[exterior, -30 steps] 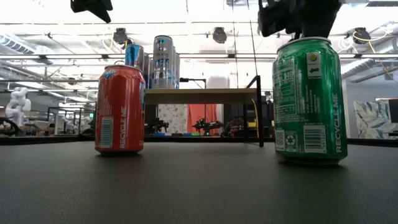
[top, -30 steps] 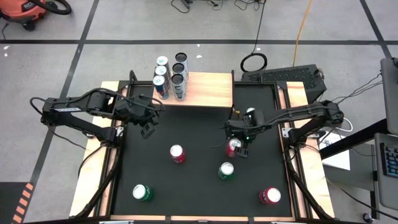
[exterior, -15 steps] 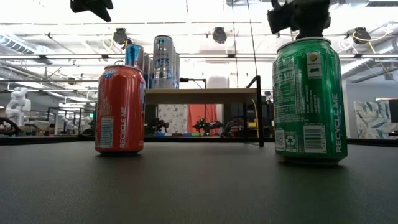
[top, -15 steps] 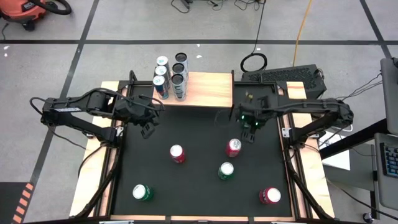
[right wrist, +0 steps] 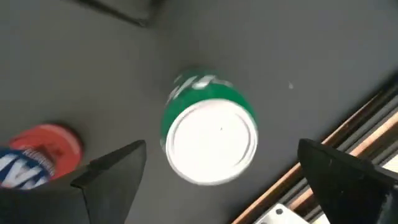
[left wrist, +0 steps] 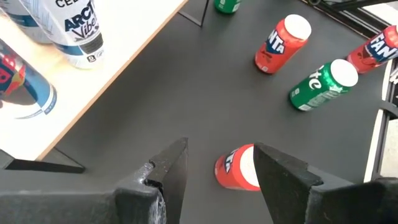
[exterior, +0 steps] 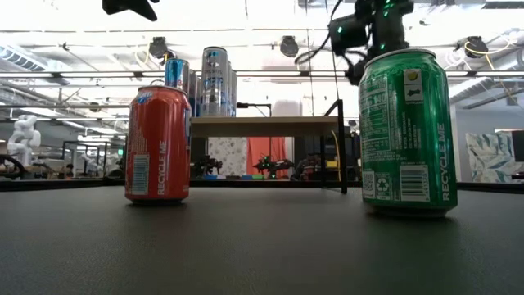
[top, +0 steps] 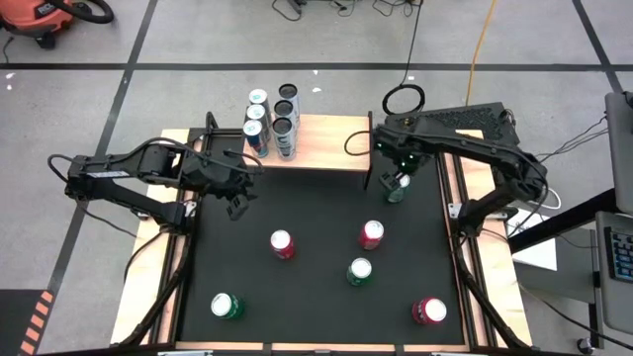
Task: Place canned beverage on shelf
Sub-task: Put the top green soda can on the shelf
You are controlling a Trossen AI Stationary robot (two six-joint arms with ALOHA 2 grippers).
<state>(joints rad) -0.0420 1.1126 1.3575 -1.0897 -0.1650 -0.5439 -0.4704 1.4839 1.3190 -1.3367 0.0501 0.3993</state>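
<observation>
I see my right gripper (right wrist: 217, 168) spread wide, with a green can (right wrist: 210, 135) directly below it; my left gripper (left wrist: 221, 165) hangs half-spread, empty, near the shelf (top: 331, 141).

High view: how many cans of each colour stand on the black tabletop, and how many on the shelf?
Red cans on tabletop: 3
Green cans on tabletop: 3
Tall cans on shelf: 6
Total: 12
</observation>
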